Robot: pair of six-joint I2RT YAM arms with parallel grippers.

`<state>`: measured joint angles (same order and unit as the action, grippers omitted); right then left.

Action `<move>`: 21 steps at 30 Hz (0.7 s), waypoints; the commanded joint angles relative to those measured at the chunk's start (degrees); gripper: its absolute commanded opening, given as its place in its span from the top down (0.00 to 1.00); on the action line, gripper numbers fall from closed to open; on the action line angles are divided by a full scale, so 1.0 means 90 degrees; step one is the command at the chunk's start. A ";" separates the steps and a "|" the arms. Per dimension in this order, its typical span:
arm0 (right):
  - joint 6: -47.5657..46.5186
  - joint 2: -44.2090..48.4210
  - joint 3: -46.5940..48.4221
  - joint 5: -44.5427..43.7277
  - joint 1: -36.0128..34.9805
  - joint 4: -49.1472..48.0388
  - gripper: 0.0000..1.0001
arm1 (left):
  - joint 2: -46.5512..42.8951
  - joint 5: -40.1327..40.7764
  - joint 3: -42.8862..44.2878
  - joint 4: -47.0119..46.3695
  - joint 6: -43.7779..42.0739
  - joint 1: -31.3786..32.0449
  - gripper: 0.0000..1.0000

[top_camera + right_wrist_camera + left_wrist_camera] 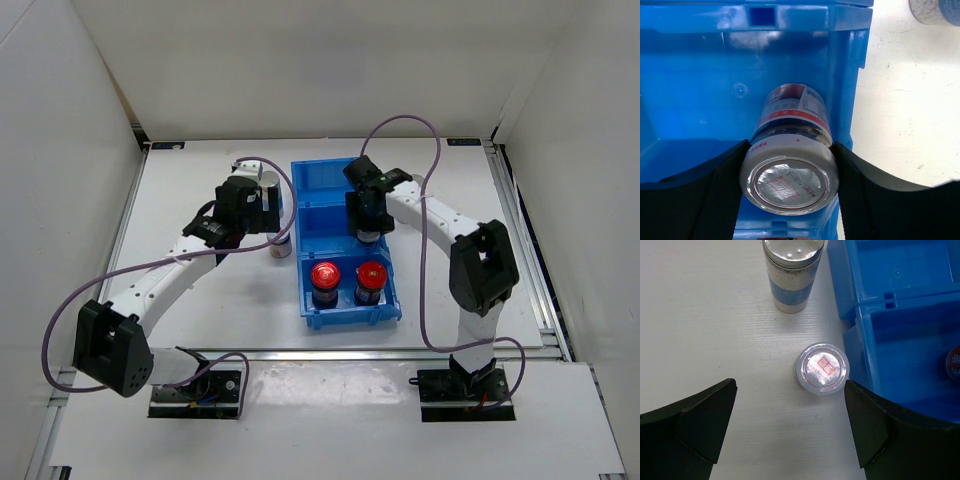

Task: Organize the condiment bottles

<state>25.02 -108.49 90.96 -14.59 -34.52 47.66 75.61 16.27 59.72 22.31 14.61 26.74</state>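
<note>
Print on the labels is too small to read. First white-lid bottle (787, 175) has a red band with tiny text and a red-ringed foil seal. Second white-lid bottle (821, 369) has a red square stamp on its foil, unreadable.

Counts: two white-lid, two red-cap bottles (324, 275), two grey-cap bottles (792, 275) with white-blue bodies, one blue bin (330, 185).

Right jaws are clamped on the sides of the first white-lid bottle, inside the bin's middle compartment by its right wall. Left jaws gape wide and hold nothing, above the worktop (715, 315).

Second white-lid bottle stands just left of the bin, with one grey-cap bottle beyond it on the far side. Red-cap bottles stand side by side in the near compartment.
</note>
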 commanded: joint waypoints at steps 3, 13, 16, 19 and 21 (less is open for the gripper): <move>-0.0045 -0.0143 0.0284 -0.0039 0.0047 -0.0129 0.75 | 0.0094 -0.0430 0.0278 -0.0008 -0.0022 -0.0012 0.00; 0.0150 -0.0134 0.0284 0.0146 0.0047 -0.0091 0.17 | 0.0494 -0.1426 0.0395 0.0119 0.0173 -0.0012 0.00; 0.0335 0.0265 0.0284 -0.0117 0.0047 0.0037 0.00 | 0.0661 -0.1515 0.0453 0.0285 0.0231 -0.0012 0.00; 0.0336 0.0881 0.0226 -0.0273 0.0047 0.0163 0.00 | 0.0924 -0.1583 0.0454 0.0354 0.0232 -0.0012 0.00; 0.0336 0.1387 0.0070 -0.0273 0.0047 0.0164 0.00 | 0.1119 -0.1642 0.0580 0.0421 0.0290 -0.0012 0.00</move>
<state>26.89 -105.69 91.05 -15.03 -34.15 48.40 84.82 3.81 62.02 24.43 16.16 26.74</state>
